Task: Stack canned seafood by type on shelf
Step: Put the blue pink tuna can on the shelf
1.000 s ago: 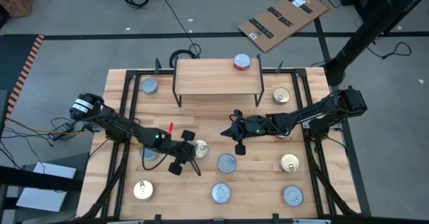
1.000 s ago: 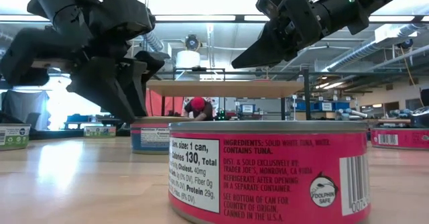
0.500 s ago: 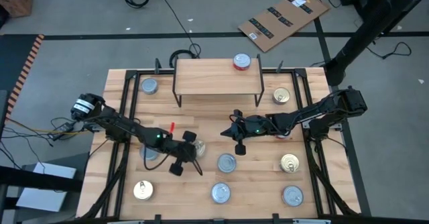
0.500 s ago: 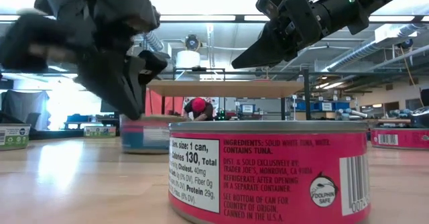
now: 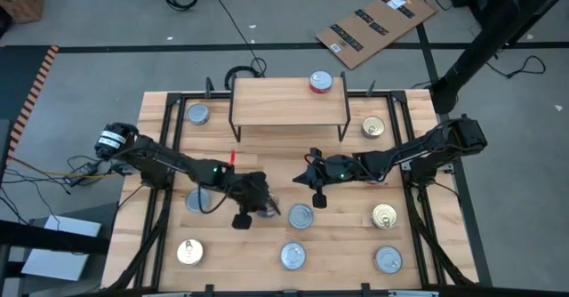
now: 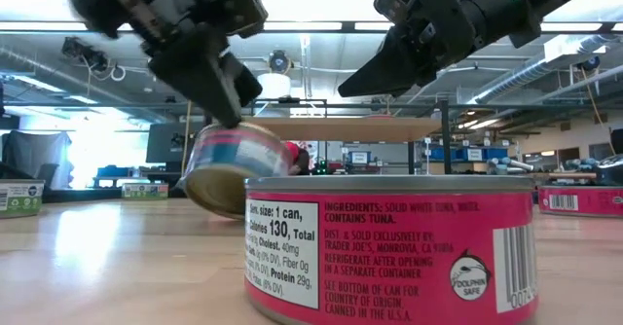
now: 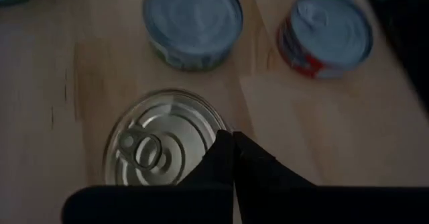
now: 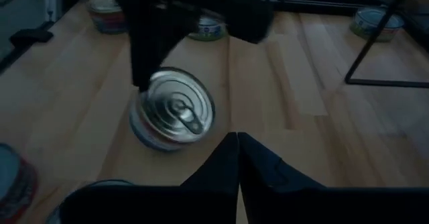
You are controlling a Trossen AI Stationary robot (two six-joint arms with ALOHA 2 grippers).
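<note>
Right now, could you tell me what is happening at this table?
The left gripper is shut on the rim of a pull-tab tin, tipping it up off the table. The right gripper hangs shut in mid-table, holding nothing. One red tin sits on the shelf; the others lie around the table.

Tin [image 6: 226, 167] under the left claw [image 6: 226, 111]: glossy metal lid with pull ring, printed paper label. Pink tin [image 6: 389, 249] nearer: smooth matt paper wrap, dull metal rim. Tabletop [image 5: 347, 235] below: pale, smooth wood. Shelf [image 5: 286, 101] beyond: light wood board, thin black metal legs. Claws: matt black.
</note>
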